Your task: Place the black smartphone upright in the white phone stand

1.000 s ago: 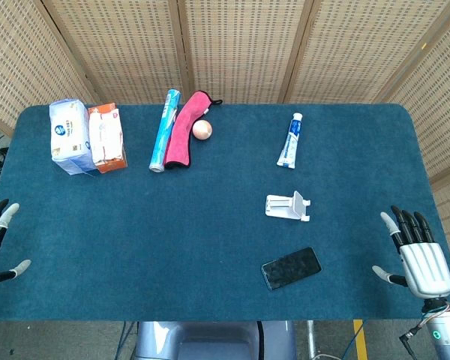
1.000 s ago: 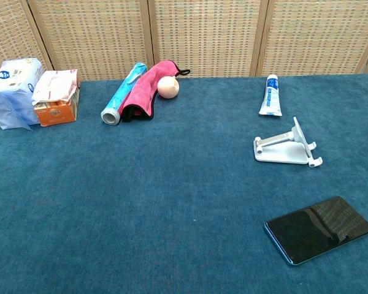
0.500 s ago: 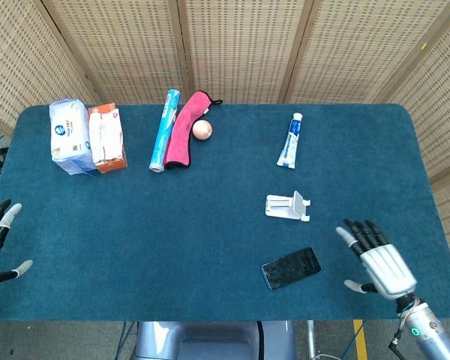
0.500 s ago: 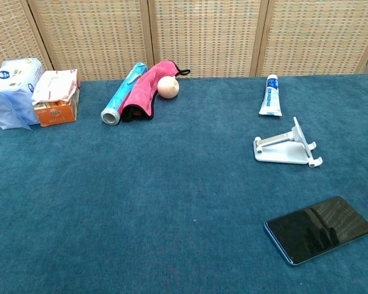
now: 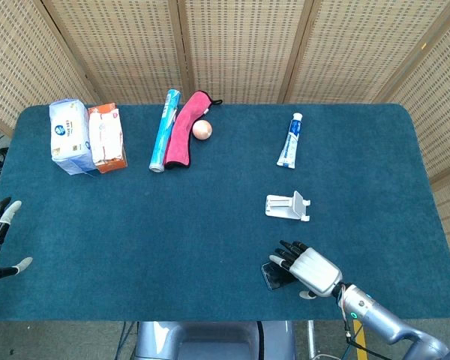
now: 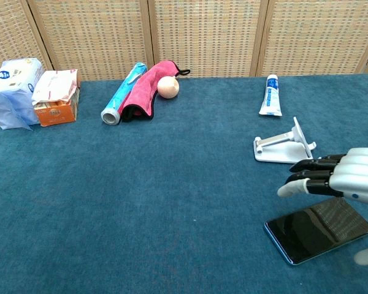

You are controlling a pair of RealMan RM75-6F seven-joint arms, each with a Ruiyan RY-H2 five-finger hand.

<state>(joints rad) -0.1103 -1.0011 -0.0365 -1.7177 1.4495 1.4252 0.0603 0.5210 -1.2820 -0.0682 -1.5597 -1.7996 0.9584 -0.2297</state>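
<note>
right hand [image 6: 340,177] spread, hovering over black smartphone [image 6: 306,234]

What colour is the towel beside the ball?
Pink; the towel lies against the ball, clearest in the chest view.

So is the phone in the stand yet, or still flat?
Still flat: the black smartphone lies on the table, apart from the empty white stand, right hand above it.

The right hand [image 5: 309,269] has swept inward to hover over the smartphone [image 6: 319,228].
</note>
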